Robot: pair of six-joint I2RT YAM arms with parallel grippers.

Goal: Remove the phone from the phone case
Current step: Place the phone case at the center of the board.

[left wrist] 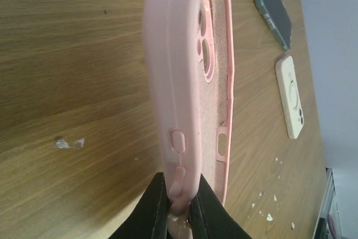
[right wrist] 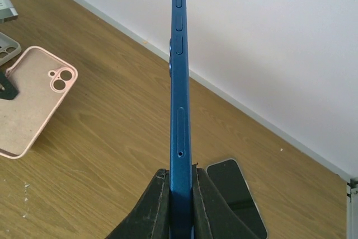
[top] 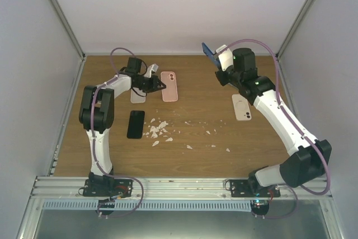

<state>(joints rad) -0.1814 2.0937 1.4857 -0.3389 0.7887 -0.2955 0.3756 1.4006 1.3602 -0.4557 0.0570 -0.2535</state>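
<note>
Phone [right wrist: 179,99], clamped edge-up in the closed right gripper [right wrist: 180,178], could slip its narrow hold and fall, as could the pink case [left wrist: 173,71] the closed left gripper [left wrist: 180,194] apparently nips by 1 wall.

three phones [top: 210,53] [top: 135,124] [right wrist: 235,194], three cases [top: 169,86] [top: 138,95] [top: 241,107], many white scraps [top: 159,130]

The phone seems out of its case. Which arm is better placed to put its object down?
Left, probably: the left pincer holds the empty pink case low over the table; the right pincer holds the blue phone raised near the back wall.
</note>
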